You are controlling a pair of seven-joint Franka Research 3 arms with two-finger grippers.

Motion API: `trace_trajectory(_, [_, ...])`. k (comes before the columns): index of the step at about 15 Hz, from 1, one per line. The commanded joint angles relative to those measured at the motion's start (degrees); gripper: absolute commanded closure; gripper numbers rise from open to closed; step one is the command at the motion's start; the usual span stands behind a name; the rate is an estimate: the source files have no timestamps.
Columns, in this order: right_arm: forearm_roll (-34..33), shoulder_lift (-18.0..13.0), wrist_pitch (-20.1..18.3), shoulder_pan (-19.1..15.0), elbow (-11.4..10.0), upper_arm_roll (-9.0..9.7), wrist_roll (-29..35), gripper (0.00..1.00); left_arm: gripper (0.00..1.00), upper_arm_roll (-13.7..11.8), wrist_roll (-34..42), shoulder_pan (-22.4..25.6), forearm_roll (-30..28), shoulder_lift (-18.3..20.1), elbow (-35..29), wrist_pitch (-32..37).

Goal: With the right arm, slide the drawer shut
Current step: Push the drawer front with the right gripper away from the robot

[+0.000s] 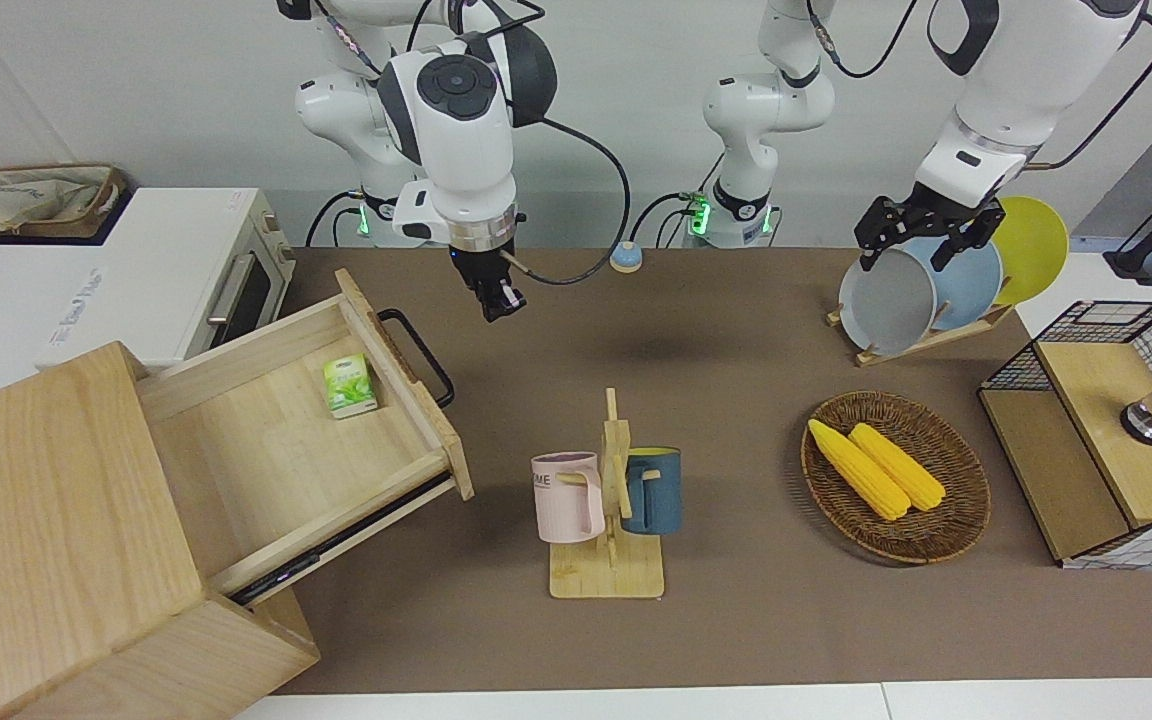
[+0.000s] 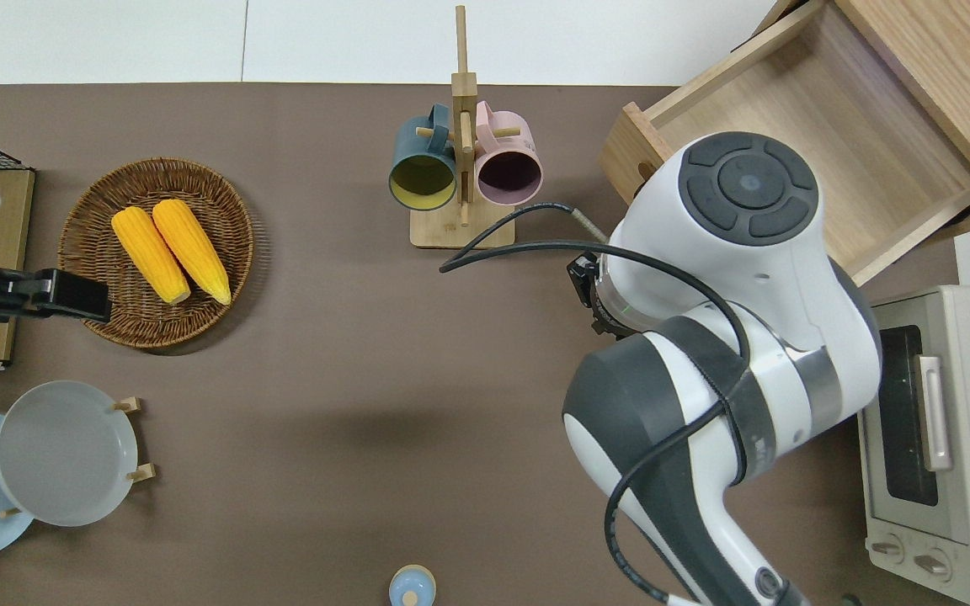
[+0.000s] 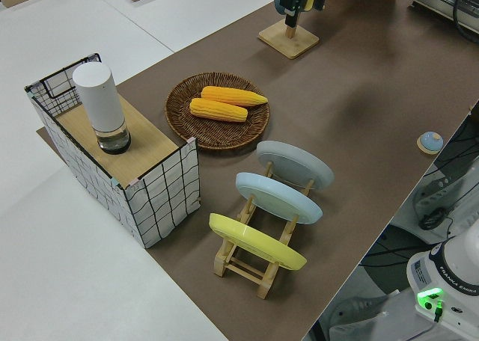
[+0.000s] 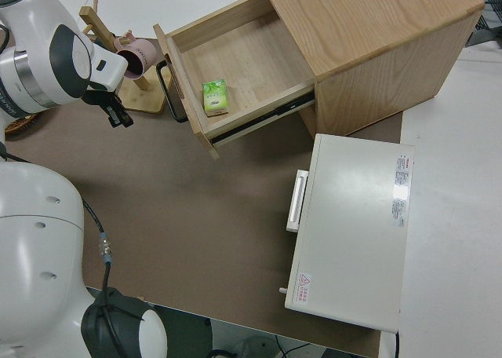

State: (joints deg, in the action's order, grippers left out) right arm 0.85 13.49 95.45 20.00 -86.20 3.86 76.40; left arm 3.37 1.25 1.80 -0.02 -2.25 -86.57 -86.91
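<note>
The right gripper (image 1: 497, 303) hangs in the air with its fingers pointing down and drawn close together, holding nothing; it looks closed, though the fingertips are small in every view. It is over bare brown table mat (image 1: 736, 620), just beside the black bar handle (image 1: 418, 355) of the drawer (image 1: 276, 450), without touching it. The right arm (image 2: 738, 278) above it bends over the drawer's front corner and hides the handle in the overhead view.

The drawer stands pulled well out of the pale-wood cabinet (image 1: 56, 520) at the right arm's end of the table. A small green carton (image 1: 349, 385) lies inside it, close to the front panel. A white toaster oven (image 2: 940, 446) sits beside the cabinet, nearer to the robots.

Near the middle of the table is a wooden mug rack (image 1: 611, 560) with a pink mug (image 1: 568, 497) and a blue mug (image 1: 652, 489). Toward the left arm's end lies a wicker basket (image 1: 956, 535) with two corn cobs (image 1: 877, 469).

The left arm is parked; its gripper (image 1: 924, 228) has its fingers spread.
</note>
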Motion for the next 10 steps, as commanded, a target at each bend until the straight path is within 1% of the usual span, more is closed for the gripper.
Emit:
trace_trajectory(1, [0.4, 1.0, 2.9, -1.3, -0.5, 0.09, 0.5, 1.000, 0.01, 0.4, 0.5, 0.3, 1.0, -0.7, 1.4, 1.1])
trace_trajectory(5, [-1.4, 2.7, 6.3, -2.1, -0.3, -0.08, 0.1, 1.000, 0.01, 0.4, 0.5, 0.3, 1.0, -0.7, 1.5, 1.1])
trace_trajectory(7, [-1.9, 3.6, 7.1, -2.3, 0.0, -0.08, 0.1, 1.000, 0.01, 0.4, 0.5, 0.3, 1.0, -0.7, 1.5, 1.1])
trace_trajectory(10, [-3.0, 4.2, 7.8, -3.7, 0.0, -0.08, -1.6, 1.000, 0.01, 0.4, 0.5, 0.3, 1.0, -0.7, 1.5, 1.1])
